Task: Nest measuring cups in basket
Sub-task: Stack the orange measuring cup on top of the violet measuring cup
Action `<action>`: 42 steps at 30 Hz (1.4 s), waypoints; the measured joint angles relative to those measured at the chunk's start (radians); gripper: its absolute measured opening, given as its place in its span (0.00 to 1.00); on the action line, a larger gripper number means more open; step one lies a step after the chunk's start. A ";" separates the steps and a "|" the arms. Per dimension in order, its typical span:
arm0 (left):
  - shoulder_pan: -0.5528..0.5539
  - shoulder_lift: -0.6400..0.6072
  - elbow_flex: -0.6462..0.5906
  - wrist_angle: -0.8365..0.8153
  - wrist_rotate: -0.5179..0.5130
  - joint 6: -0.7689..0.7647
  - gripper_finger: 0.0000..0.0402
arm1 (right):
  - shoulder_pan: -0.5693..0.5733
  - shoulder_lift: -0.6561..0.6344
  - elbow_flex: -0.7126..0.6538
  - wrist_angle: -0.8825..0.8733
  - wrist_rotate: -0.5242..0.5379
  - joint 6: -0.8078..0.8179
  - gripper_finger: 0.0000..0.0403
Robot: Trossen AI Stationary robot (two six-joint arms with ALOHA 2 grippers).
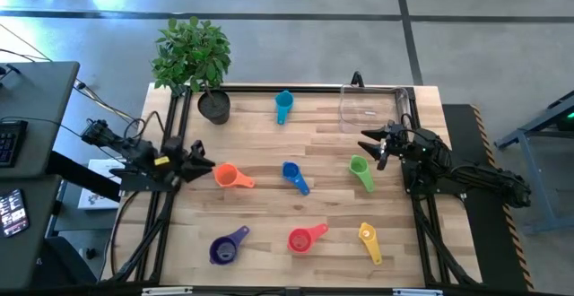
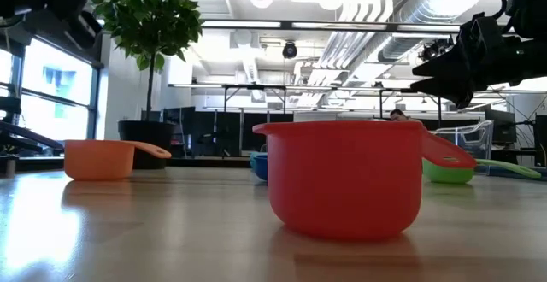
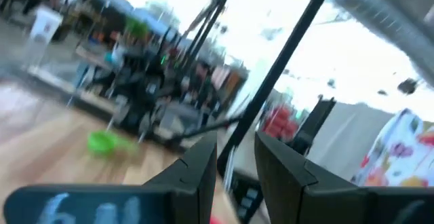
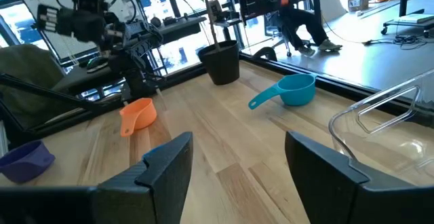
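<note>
We see seven cups scattered on the table and none in the basket point(image 1: 372, 108), which stands empty at the far right corner. Our right gripper point(image 1: 375, 146) hangs just beside the green cup point(image 1: 360, 171), its fingers spread apart with nothing between them. The green cup's bowl lies just nearer the front edge than the fingertips, and its handle runs on toward the front edge, so its long axis lies roughly front to back. We judge this the likeliest first pick: the right arm is much the nearer to it, and the basket is close behind.

Our left gripper point(image 1: 199, 160) is moving at the left side, just beside the orange cup point(image 1: 230, 176), whose handle points away to the right. Its fingers point(image 3: 200, 170) stand a little apart and hold nothing.

The teal cup point(image 1: 283, 105) sits at the far edge, left of the basket. Blue point(image 1: 294, 175) is mid-table; purple point(image 1: 226, 247), red point(image 1: 303, 238) and yellow point(image 1: 369, 239) line the front.
</note>
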 joint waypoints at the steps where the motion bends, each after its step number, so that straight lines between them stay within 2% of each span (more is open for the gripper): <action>1: 0.000 0.000 0.000 0.032 0.000 0.015 0.22 | 0.000 0.000 0.000 0.000 0.000 0.000 0.56; 5: 0.000 0.000 0.000 0.130 0.000 0.031 0.22 | 0.000 0.000 0.000 0.000 0.000 0.000 0.56; 9: 0.000 0.000 0.028 0.124 -0.001 0.015 0.22 | 0.000 0.000 0.000 0.000 0.000 0.000 0.56; 13: 0.000 0.000 0.087 0.052 -0.031 0.033 0.22 | 0.000 0.000 0.000 0.000 0.000 0.000 0.56; 19: 0.000 0.035 0.206 -0.150 -0.126 0.019 0.22 | 0.000 0.000 0.000 0.000 0.000 0.000 0.56; 31: 0.000 0.356 0.499 -0.466 -0.276 -0.005 0.22 | 0.000 0.000 0.000 0.000 0.000 0.000 0.56; 37: 0.004 0.495 0.620 -0.648 -0.293 -0.023 0.22 | 0.000 0.000 0.000 0.000 0.000 0.000 0.56; 42: 0.035 0.579 0.687 -0.760 -0.293 -0.122 0.22 | 0.000 0.000 0.000 -0.001 0.000 0.000 0.56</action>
